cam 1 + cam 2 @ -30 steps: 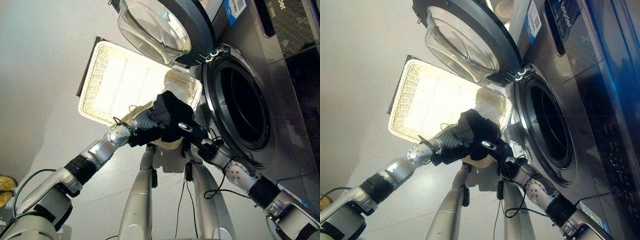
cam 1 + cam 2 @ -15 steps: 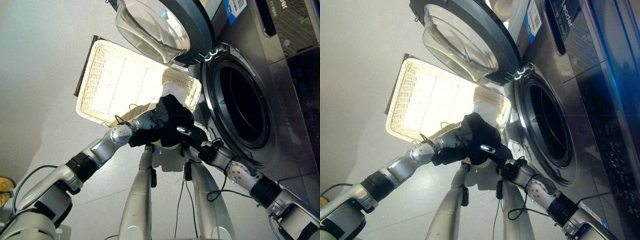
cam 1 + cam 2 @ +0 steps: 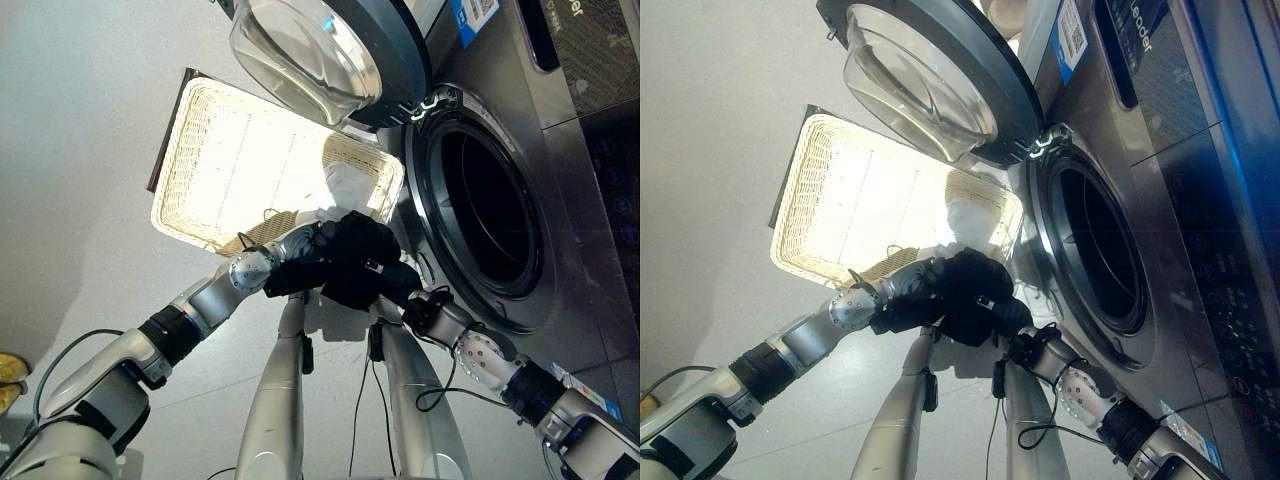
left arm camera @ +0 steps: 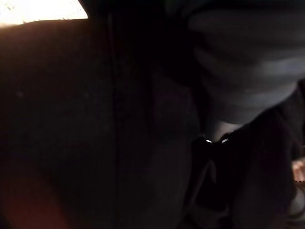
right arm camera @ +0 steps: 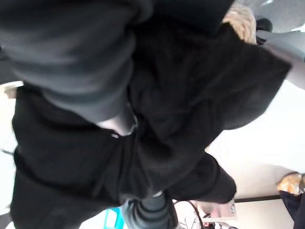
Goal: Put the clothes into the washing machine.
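A black garment [image 3: 357, 243] hangs bunched between my two hands, above the near corner of the wicker basket [image 3: 205, 150] and left of the washing machine's round opening [image 3: 490, 215]. My left hand [image 3: 297, 270] grips the bundle from the left, its fingers sunk into the cloth. My right hand [image 3: 398, 283] grips it from the right, one silver finger curled over the top. In the right wrist view the black garment [image 5: 190, 95] wraps round the hand. A white cloth [image 3: 350, 185] lies in the basket's corner just behind the bundle.
The washer door [image 3: 320, 55] stands swung open above the basket, its glass bowl facing out. The machine's grey front [image 3: 590, 250] takes the right side. Pale floor [image 3: 70, 180] spreads to the left of the basket.
Both hands have come down and slightly right with the black garment, which now sits lower and flatter. More of the white cloth in the basket shows behind it.
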Motion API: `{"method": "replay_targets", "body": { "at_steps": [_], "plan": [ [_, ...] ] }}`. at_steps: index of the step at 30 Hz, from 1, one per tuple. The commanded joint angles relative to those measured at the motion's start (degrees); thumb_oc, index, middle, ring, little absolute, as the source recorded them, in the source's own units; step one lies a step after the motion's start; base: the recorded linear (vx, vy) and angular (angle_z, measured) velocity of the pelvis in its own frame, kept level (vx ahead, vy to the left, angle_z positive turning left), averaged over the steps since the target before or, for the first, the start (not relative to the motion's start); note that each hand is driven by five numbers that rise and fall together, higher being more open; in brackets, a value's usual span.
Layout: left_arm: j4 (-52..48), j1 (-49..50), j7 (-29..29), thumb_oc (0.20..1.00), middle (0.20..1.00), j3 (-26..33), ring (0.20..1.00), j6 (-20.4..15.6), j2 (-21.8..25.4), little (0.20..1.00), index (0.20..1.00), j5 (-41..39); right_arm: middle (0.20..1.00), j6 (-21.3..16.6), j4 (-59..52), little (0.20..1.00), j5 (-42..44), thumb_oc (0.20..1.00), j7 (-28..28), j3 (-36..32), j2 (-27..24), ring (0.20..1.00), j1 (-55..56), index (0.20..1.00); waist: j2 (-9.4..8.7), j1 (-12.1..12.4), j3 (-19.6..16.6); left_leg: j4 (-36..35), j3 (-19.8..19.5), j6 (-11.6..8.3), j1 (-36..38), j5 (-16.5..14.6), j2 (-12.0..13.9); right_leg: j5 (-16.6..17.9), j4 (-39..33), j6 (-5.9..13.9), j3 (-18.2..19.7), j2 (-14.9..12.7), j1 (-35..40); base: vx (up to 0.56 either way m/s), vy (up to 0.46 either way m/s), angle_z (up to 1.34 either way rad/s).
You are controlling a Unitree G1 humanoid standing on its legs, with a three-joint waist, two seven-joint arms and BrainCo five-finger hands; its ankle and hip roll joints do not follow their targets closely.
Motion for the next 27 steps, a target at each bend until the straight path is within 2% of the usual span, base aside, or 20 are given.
{"method": "replay_targets", "body": {
  "at_steps": [1, 2, 3, 8, 9, 10, 11, 12, 14, 16, 17, 18, 20, 21, 22, 24, 26, 27],
  "plan": [
    [-5.8, 1.2, -2.4, 0.2, 0.2, -2.5, 0.2, -3.3, -3.6, 0.2, 0.2, 0.9, 0.2, -1.8, -7.0, 0.2, 2.5, 0.2, 4.6, 3.8, 6.1, 0.2, -1.7, 0.2, -0.58, -1.3, -1.2, 2.2, 2.3, 2.34, -0.2, -2.8, -4.6, 6.3, -7.5, 5.32, 0.9, 1.2, 2.5, 0.0, 0.0, 0.0],
    [-5.8, 1.2, -2.4, 0.2, 0.2, -2.5, 0.2, -3.3, -3.6, 0.2, 0.2, 0.9, 0.2, -1.8, -7.0, 0.2, 2.5, 0.2, 4.6, 3.8, 6.1, 0.2, -1.7, 0.2, -0.58, -1.3, -1.2, 2.2, 2.3, 2.34, -0.2, -2.8, -4.6, 6.3, -7.5, 5.32, 0.9, 1.2, 2.5, 0.0, 0.0, 0.0],
    [-5.7, 1.8, -1.7, 1.0, 1.0, -2.2, 1.0, -3.2, -3.7, 1.0, 1.0, 1.2, 0.2, -2.1, -6.5, 0.2, 3.0, 0.2, 4.6, 3.5, 6.1, 0.2, -1.5, 0.2, -0.57, -1.2, -1.2, 2.3, 2.3, 2.33, -0.4, -2.9, -4.6, 6.2, -7.3, 5.34, 0.8, 1.2, 2.4, 0.0, 0.0, 0.0],
    [-4.6, 3.0, 3.3, 1.0, 1.0, -1.3, 1.0, -2.9, -3.8, 1.0, 1.0, 1.1, 0.2, -3.5, -5.5, 0.2, 3.8, 0.2, 4.0, 2.3, 6.6, 0.2, -0.6, 0.2, -0.58, -1.1, -1.2, 2.5, 2.2, 2.32, -0.3, -3.0, -4.5, 5.9, -6.8, 5.31, 0.7, 1.2, 2.5, 0.01, -0.013, 0.0],
    [-4.3, 3.5, 5.9, 1.0, 1.0, -0.7, 1.0, -2.5, -3.8, 1.0, 1.0, 0.9, 0.2, -3.7, -5.1, 0.2, 4.3, 0.2, 4.0, 1.9, 6.9, 0.2, -0.3, 0.2, -0.52, -1.0, -1.2, 2.5, 2.1, 2.34, -0.2, -3.0, -4.5, 5.8, -6.7, 5.28, 0.6, 1.3, 2.5, 0.02, -0.04, 0.02],
    [-2.8, 4.3, 12.2, 1.0, 1.0, 0.8, 1.0, -1.1, -3.8, 1.0, 1.0, 1.4, 0.2, -4.8, -4.0, 0.2, 5.8, 0.2, 4.0, 0.7, 7.4, 0.2, 0.4, 0.2, -0.42, -0.9, -1.2, 2.8, 1.9, 2.39, -0.2, -3.1, -4.6, 5.6, -6.4, 5.27, 0.6, 1.2, 2.5, 0.02, -0.036, 0.02],
    [-2.6, 4.4, 13.5, 1.0, 1.0, 1.0, 1.0, -0.6, -3.8, 1.0, 1.0, 1.6, 0.2, -5.1, -3.9, 0.2, 6.1, 0.2, 3.9, 0.5, 7.5, 0.2, 0.5, 0.2, -0.41, -0.9, -1.2, 2.9, 1.9, 2.4, -0.3, -3.1, -4.6, 5.6, -6.4, 5.27, 0.6, 1.2, 2.5, 0.03, -0.039, 0.01],
    [-0.8, 5.1, 19.2, 1.0, 1.0, 2.4, 1.0, -0.4, -3.2, 1.0, 1.0, 2.6, 0.2, -5.4, -3.1, 0.2, 8.0, 0.2, 4.2, -0.9, 7.9, 0.2, 1.0, 0.2, -0.22, -0.8, -1.2, 3.1, 1.7, 2.44, -0.1, -3.2, -4.7, 5.4, -6.1, 5.27, 0.6, 1.1, 2.5, 0.0, 0.0, 0.0],
    [0.8, 5.9, 24.0, 1.0, 1.0, 4.1, 1.0, 0.0, -2.8, 1.0, 1.0, 1.2, 0.2, -5.9, -2.3, 0.2, 10.2, 0.2, 4.6, -2.3, 8.0, 0.2, 1.4, 0.2, -0.07, -0.6, -1.2, 3.3, 1.6, 2.44, -0.2, -3.2, -4.8, 5.3, -6.0, 5.23, 0.5, 1.0, 2.5, 0.0, 0.0, 0.0],
    [2.8, 7.8, 29.5, 1.0, 1.0, 7.6, 1.0, -1.3, -2.4, 1.0, 1.0, -2.4, 0.2, -6.6, -0.8, 0.2, 12.7, 0.2, 5.5, -4.6, 8.6, 0.2, 2.2, 0.2, 0.24, -0.3, -1.2, 3.5, 1.4, 2.4, 0.0, -3.3, -4.9, 5.1, -5.8, 5.24, 0.3, 0.8, 2.7, 0.01, -0.017, 0.01],
    [4.4, 10.2, 32.3, 1.0, 1.0, 11.4, 1.0, -3.6, -2.5, 1.0, 1.0, -5.7, 0.2, -7.4, 0.5, 0.2, 14.8, 0.2, 5.9, -6.9, 9.0, 0.2, 2.8, 0.2, 0.7, 0.0, -1.2, 3.8, 1.2, 2.32, 0.1, -3.4, -5.0, 4.8, -5.6, 5.23, 0.0, 0.5, 2.9, 0.0, 0.0, 0.0],
    [4.4, 10.3, 32.3, 1.0, 1.0, 11.5, 1.0, -3.6, -2.5, 1.0, 1.0, -5.7, 0.2, -7.4, 0.5, 0.2, 14.8, 0.2, 5.9, -6.9, 9.0, 0.2, 2.8, 0.2, 0.7, 0.0, -1.2, 3.8, 1.2, 2.32, 0.1, -3.4, -5.0, 4.8, -5.6, 5.23, 0.0, 0.4, 2.9, 0.0, 0.0, 0.0],
    [5.5, 13.1, 33.9, 1.0, 1.0, 15.8, 1.0, -6.4, -3.1, 1.0, 1.0, -10.5, 0.2, -8.8, 2.1, 0.2, 16.9, 0.2, 6.4, -9.8, 9.6, 0.2, 3.3, 0.2, 1.26, 0.5, -1.2, 4.2, 1.1, 2.1, 0.3, -3.6, -5.2, 4.4, -5.4, 5.16, -0.4, 0.0, 3.2, 0.02, -0.009, 0.01],
    [6.1, 15.4, 30.8, 1.0, 1.0, 20.1, 1.0, -9.4, -4.3, 1.0, 1.0, -17.7, 0.2, -9.6, 3.2, 0.2, 19.3, 0.2, 6.5, -12.9, 10.1, 0.2, 3.0, 0.2, 1.82, 0.9, -1.2, 4.3, 0.9, 1.9, 0.4, -3.7, -5.3, 4.1, -5.2, 5.0, -0.7, -0.3, 3.4, 0.02, -0.012, 0.03],
    [6.1, 15.7, 30.4, 1.0, 1.0, 20.7, 1.0, -9.8, -4.5, 1.0, 1.0, -18.9, 0.2, -9.8, 3.3, 0.2, 19.7, 0.2, 6.5, -13.3, 10.2, 0.2, 3.0, 0.2, 1.91, 0.9, -1.2, 4.3, 0.9, 1.88, 0.5, -3.7, -5.3, 4.0, -5.1, 4.98, -0.8, -0.4, 3.4, 0.0, 0.0, 0.0],
    [6.7, 18.1, 28.7, 1.0, 1.0, 25.1, 1.0, -12.7, -7.3, 1.0, 1.0, -26.7, 0.2, -11.5, 5.6, 0.2, 23.9, 0.2, 6.6, -17.3, 11.6, 0.2, 2.2, 0.2, 2.68, 1.4, -1.2, 4.6, 0.9, 1.7, 0.5, -4.0, -5.5, 3.3, -4.5, 4.77, -1.1, -0.7, 3.5, 0.0, 0.0, 0.0],
    [6.8, 18.3, 28.7, 1.0, 1.0, 25.6, 1.0, -12.9, -7.7, 1.0, 1.0, -27.6, 0.2, -12.0, 5.7, 0.2, 24.8, 0.2, 6.6, -17.7, 11.8, 0.2, 2.0, 0.2, 2.78, 1.5, -1.2, 4.6, 0.9, 1.69, 0.5, -4.1, -5.5, 3.2, -4.4, 4.74, -1.2, -0.7, 3.4, 0.01, -0.019, 0.06],
    [8.1, 18.8, 28.7, 1.0, 1.0, 27.1, 1.0, -14.7, -9.1, 1.0, 1.0, -30.3, 0.2, -12.8, 6.9, 0.2, 28.2, 0.2, 6.5, -20.2, 12.9, 0.2, 0.6, 0.2, 3.17, 1.7, -1.2, 4.9, 0.9, 1.63, 0.4, -4.3, -5.6, 2.8, -3.8, 4.55, -1.3, -0.7, 3.2, 0.02, -0.038, 0.16]
  ]
}}
